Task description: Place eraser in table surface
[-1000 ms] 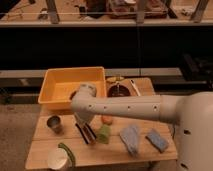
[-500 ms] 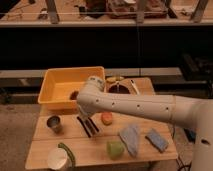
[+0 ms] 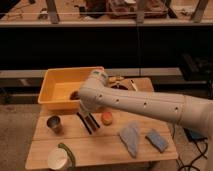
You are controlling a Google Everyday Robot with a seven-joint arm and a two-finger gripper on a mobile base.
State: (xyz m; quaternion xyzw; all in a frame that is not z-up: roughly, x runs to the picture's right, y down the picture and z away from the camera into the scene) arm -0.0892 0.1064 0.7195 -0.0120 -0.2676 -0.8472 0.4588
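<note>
My gripper (image 3: pixel 87 123) hangs from the white arm (image 3: pixel 145 102) well above the light-brown wooden table surface (image 3: pixel 100 150), just in front of the yellow tub. The dark, narrow, flat shapes at the gripper are its own shut fingers, held well above the planks. I cannot tell whether the gripper holds the eraser. The pale green block is hidden from view.
The yellow plastic tub (image 3: pixel 62 86) stands at the back left. A metal cup (image 3: pixel 54 123) is left of the gripper and an orange round thing (image 3: pixel 106 118) is right of it. Two blue-grey cloths (image 3: pixel 131 137) (image 3: pixel 156 140) lie at the right. A white cup (image 3: pixel 58 159) stands at the front left.
The arm rose higher above the table in front of the tub. The pale green block seen half a second ago no longer shows.
</note>
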